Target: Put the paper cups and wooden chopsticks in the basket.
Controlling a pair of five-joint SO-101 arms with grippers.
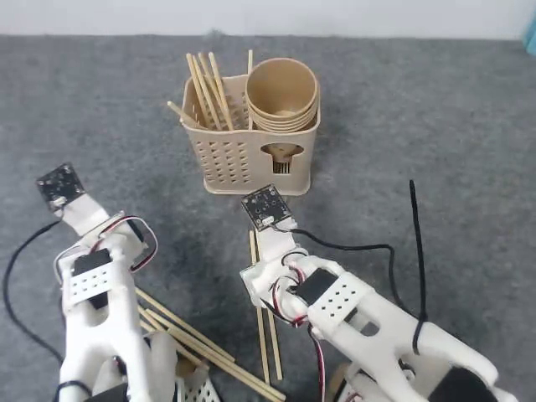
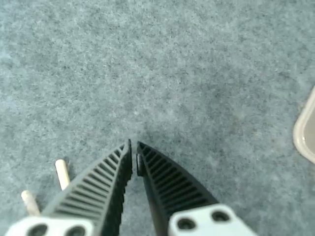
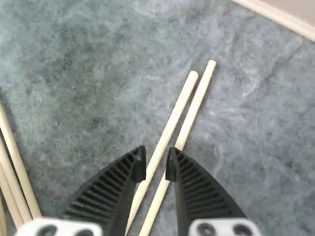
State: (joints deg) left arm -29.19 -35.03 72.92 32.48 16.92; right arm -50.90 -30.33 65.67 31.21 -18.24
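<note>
Right wrist view: the right pincer (image 3: pixel 155 162) is open a little & holds nothing. Two loose chopsticks (image 3: pixel 182 113) lie side by side on the grey carpet (image 3: pixel 74 59), running thru the gap btwn its tips. The left pincer (image 2: pixel 134 145) is almost closed, tips nearly touching, nothing in it; two stick ends (image 2: pixel 61 173) lie just beside it. In the high view the basket (image 1: pixel 251 159) stands w/ paper cups (image 1: pixel 285 88) stacked inside & more chopsticks (image 1: pixel 205 84) standing next to them.
</note>
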